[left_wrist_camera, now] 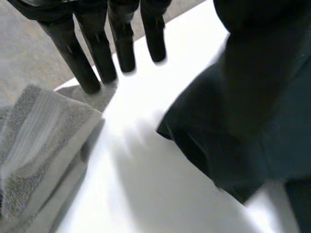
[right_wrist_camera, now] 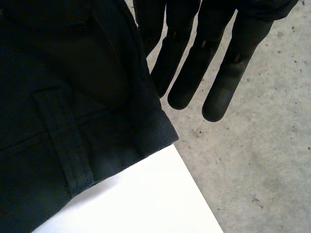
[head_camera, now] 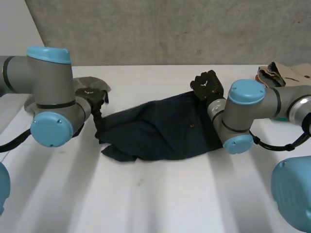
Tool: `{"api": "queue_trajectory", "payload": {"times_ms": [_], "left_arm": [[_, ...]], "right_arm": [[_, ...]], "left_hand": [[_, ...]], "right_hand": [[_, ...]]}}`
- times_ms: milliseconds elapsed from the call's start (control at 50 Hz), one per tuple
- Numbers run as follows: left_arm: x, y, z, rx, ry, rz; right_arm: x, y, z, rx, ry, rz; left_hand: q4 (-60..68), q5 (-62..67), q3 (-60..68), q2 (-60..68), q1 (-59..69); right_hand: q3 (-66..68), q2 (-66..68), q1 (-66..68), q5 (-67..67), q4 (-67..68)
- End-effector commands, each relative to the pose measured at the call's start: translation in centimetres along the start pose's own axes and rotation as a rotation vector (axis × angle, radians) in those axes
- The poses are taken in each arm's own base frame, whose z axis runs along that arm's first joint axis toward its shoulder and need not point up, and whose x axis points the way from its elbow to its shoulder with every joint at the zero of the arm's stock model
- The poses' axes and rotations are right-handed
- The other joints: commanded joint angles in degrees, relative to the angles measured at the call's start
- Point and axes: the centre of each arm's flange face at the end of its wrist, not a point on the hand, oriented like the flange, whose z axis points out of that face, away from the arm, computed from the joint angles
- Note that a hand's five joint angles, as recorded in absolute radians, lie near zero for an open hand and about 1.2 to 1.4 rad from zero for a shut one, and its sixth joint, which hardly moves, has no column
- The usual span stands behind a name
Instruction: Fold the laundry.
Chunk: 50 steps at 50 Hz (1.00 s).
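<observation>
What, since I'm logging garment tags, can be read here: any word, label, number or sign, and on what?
No words or numbers can be read.
White mark, back of left hand: too small to read.
White mark, back of right hand: too small to read.
Dark garment: none.

Beside right hand: dark navy cloth garment, matt woven twill, stitched belt loop. At left hand fingertips: grey terry towel, rough looped pile, smoother ribbed band. Both hands black, matt. white table smooth, matt. grey concrete floor rough, speckled.
</observation>
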Motion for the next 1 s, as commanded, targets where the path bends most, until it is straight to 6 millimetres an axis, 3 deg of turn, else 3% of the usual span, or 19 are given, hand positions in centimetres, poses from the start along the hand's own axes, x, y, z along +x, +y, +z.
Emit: {"api": "queue_trajectory", "payload": {"times_ms": [20, 220, 300, 440, 520, 620, 660, 740, 800, 820, 880, 900, 1000], "left_arm": [[-0.4, -1.7, -0.6, 0.067, -0.033, -0.001], [1.9, -2.0, -3.4, 0.108, 0.11, 0.038], [3.1, -1.4, -2.8, 0.127, 0.151, 0.052], [3.3, 0.0, -1.1, 0.088, 0.146, 0.075], [3.5, 0.5, -0.5, 0.067, 0.152, 0.076], [3.4, 0.1, 0.4, 0.091, 0.151, 0.078], [3.3, -0.4, 0.7, 0.111, 0.146, 0.08], [2.1, -2.6, 1.8, 0.21, 0.103, 0.112], [0.4, -6.7, 2.2, 0.388, 0.04, 0.137], [-0.5, -9.4, 1.8, 0.503, 0.011, 0.138], [-1.8, -14.0, 0.1, 0.703, -0.022, 0.116], [-2.5, -16.9, -1.6, 0.832, -0.039, 0.091], [-4.1, -22.7, -6.6, 1.114, -0.072, -0.024]], "right_arm": [[0.7, -1.3, -0.1, 0.018, 0.022, 0.01], [4.2, -5.5, -4.0, 0.022, 0.005, 0.059], [5.5, -7.0, -5.8, 0.047, -0.011, 0.086], [6.8, -8.0, -7.9, 0.066, -0.029, 0.118], [6.8, -7.9, -8.5, 0.063, -0.044, 0.121], [6.1, -7.3, -8.3, 0.058, -0.063, 0.106], [6.1, -7.1, -7.8, 0.065, -0.05, 0.089], [6.6, -6.8, -5.6, 0.101, 0.015, 0.054], [8.5, -7.9, -3.0, 0.182, 0.14, 0.041], [10.1, -9.2, -1.9, 0.251, 0.231, 0.045], [12.8, -11.8, -0.7, 0.379, 0.381, 0.072], [14.8, -13.9, -0.5, 0.48, 0.481, 0.097], [18.5, -19.0, -1.5, 0.735, 0.675, 0.144]], "left_hand": [[-11.0, -11.2, -10.9, -10.7, -7.8], [-11.1, -11.2, -11.0, -10.8, -7.8], [-6.2, -6.3, -6.1, -5.9, -2.9], [-1.5, -1.6, -1.4, -1.2, 1.8], [9.3, 9.1, 9.4, 9.6, 12.5], [46.4, 46.2, 46.5, 46.7, 49.6], [52.3, 52.2, 52.4, 52.6, 55.6], [56.1, 55.9, 56.2, 56.4, 59.3], [56.2, 56.1, 56.3, 56.5, 59.5], [56.2, 56.1, 56.3, 56.5, 59.5], [56.2, 56.1, 56.3, 56.5, 59.5], [56.2, 56.1, 56.3, 56.5, 59.5], [56.2, 56.1, 56.3, 56.5, 59.5]], "right_hand": [[12.2, 13.1, 15.1, 12.2, 11.6], [12.2, 13.1, 15.1, 12.2, 11.6], [12.2, 13.1, 15.1, 12.2, 11.6], [12.2, 13.1, 15.1, 12.2, 11.6], [12.2, 13.1, 15.1, 12.2, 11.6], [12.2, 13.1, 15.1, 12.2, 11.6], [12.2, 13.1, 15.1, 12.2, 11.6], [12.2, 13.1, 15.1, 12.2, 11.6], [12.2, 13.1, 15.1, 12.2, 11.6], [12.2, 13.1, 15.1, 12.2, 11.6], [12.2, 13.1, 15.1, 12.2, 11.6], [12.2, 13.1, 15.1, 12.2, 11.6], [12.2, 13.1, 15.1, 12.2, 11.6]]}}
